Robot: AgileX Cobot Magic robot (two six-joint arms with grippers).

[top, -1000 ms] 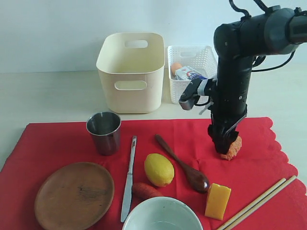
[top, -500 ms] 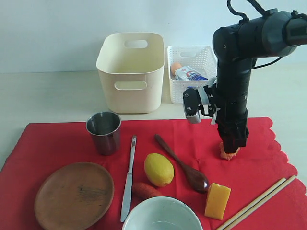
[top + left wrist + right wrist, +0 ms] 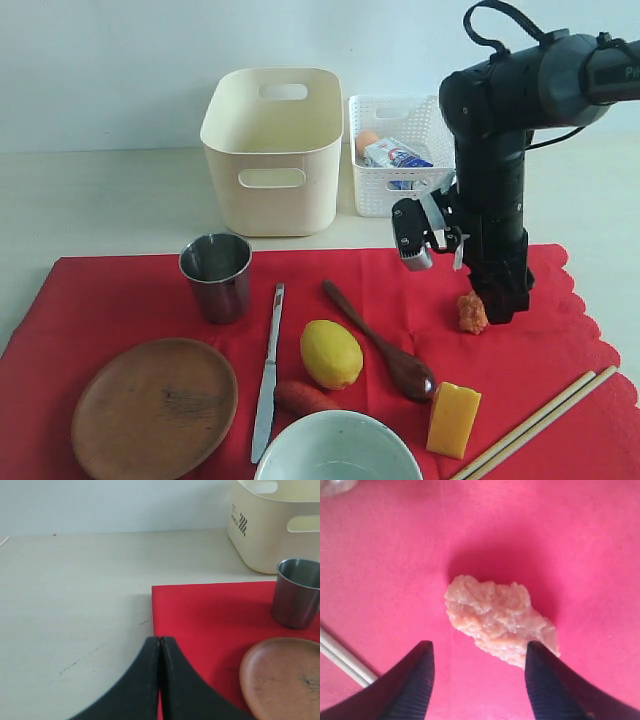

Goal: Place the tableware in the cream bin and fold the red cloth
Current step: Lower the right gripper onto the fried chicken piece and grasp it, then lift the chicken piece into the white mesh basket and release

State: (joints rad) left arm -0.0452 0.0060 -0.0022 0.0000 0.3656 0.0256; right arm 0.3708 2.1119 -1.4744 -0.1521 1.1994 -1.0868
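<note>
Red cloth on pale tabletop, white wall; left jaws together, right jaws apart.

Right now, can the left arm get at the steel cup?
Probably yes: the steel cup stands upright with nothing between it and the left gripper, whose jaws are shut and must open first.

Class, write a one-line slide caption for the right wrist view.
Open fingers frame a lumpy orange food piece on red cloth.

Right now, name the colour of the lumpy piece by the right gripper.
The lumpy piece is pale orange-pink, shown best in the right wrist view.
</note>
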